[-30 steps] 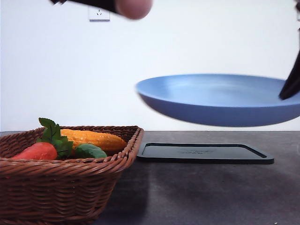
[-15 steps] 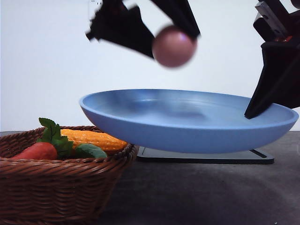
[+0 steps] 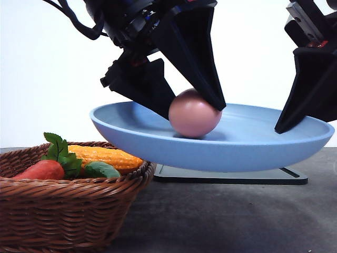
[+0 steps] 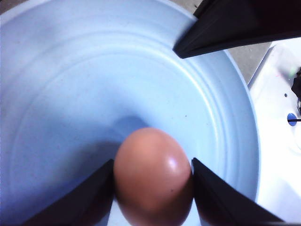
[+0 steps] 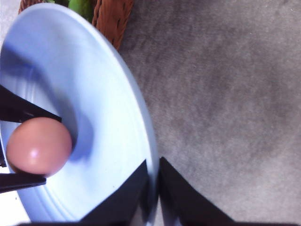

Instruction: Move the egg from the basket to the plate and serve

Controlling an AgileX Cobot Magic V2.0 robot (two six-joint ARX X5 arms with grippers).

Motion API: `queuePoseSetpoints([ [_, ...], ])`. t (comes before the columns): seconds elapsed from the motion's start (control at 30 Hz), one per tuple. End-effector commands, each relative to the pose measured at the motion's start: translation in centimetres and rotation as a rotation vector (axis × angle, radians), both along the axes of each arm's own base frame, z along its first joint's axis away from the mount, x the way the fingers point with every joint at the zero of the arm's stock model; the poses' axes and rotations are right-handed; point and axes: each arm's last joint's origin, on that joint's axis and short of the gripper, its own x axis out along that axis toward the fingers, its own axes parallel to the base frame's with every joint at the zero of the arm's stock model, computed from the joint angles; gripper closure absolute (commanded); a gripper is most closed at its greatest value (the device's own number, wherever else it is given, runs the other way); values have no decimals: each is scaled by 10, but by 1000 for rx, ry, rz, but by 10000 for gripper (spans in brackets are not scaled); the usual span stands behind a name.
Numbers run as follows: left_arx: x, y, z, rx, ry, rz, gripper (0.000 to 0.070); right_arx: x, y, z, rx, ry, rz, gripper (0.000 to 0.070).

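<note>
Resting on the plate (image 3: 247, 150), the egg (image 3: 194, 113) is already out of the basket (image 3: 73, 208), so the transfer looks nearly done; letting go and serving the plate are what seem to be left. The left gripper (image 3: 192, 108) is reaching down from above with its two black fingers (image 4: 89, 197) pressing the egg's sides, so it is clamping the egg against the plate's floor near the middle. The right gripper (image 3: 281, 126) is coming in from the right side and pinching the plate's rim (image 5: 149, 188), holding the plate in the air above the black tray (image 3: 231, 173). The basket is sitting on the table (image 3: 237, 221) below, with vegetables (image 3: 79, 161) inside.
</note>
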Motion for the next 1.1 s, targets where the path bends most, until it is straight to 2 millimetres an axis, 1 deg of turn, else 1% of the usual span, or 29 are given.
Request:
queuePoseSetpoints([
  [0.0, -1, -5, 1, 2, -13, -14, 431, 3, 2, 4, 18, -7, 3, 700],
  [0.07, 0, -4, 0, 15, -24, -3, 391, 3, 2, 4, 18, -7, 4, 700],
  [0.23, 0, -3, -1, 35, -32, 9, 376, 3, 3, 5, 37, -1, 16, 700],
  [0.4, 0, -3, 0, 34, -27, 15, 261, 3, 3, 5, 37, 2, 16, 700],
  [0.43, 0, -3, 0, 35, -22, 19, 251, 3, 3, 5, 37, 3, 16, 700],
  [0.53, -1, -2, 6, 44, -7, 31, 251, 1, 2, 4, 32, 19, 16, 700],
  [0.67, 0, 0, 27, 37, -16, 36, 252, -1, 2, 2, 22, 45, 17, 700],
  [0.83, -3, 9, 64, 11, -115, 44, 257, 0, 1, 2, 23, 45, 13, 700],
  [0.97, -9, 24, 87, 33, -240, 102, 257, 7, -2, -4, 45, 77, 9, 700],
  [1.07, -14, 40, 101, 44, -314, 160, 257, 14, -6, -12, 60, 107, 4, 700],
])
